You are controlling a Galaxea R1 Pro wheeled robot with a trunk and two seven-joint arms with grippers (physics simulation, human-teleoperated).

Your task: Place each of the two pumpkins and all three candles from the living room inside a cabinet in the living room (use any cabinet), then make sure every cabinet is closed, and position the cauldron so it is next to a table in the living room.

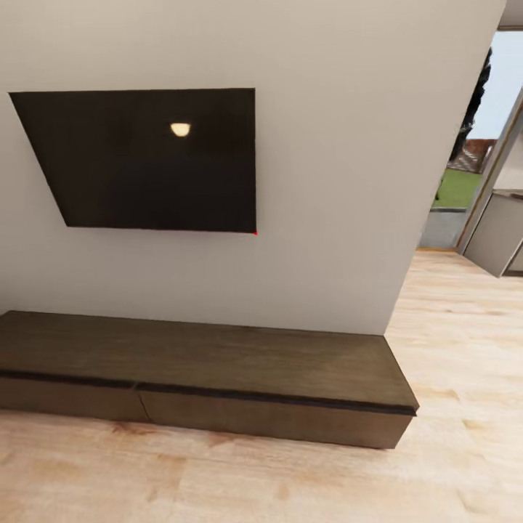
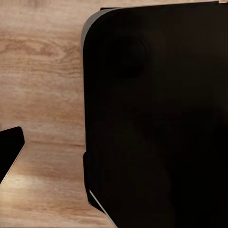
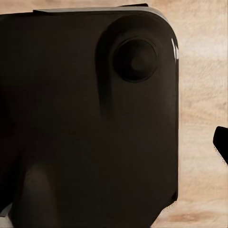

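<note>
We face the cabinet (image 1: pixel 203 378), low against the wall ahead under the TV (image 1: pixel 145 156), long axis running left-right, drawers closed. Neither arm looks nearer. Whether either end effector is open or holding anything, we cannot tell.

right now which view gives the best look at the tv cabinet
The head view: the cabinet runs along the wall under the dark screen, both drawer fronts shut. Both wrist views show a black robot body over wood floor instead.

Even, soft light, a lamp's glare on the dark screen (image 1: pixel 152 156), edges bowed by the lens.
</note>
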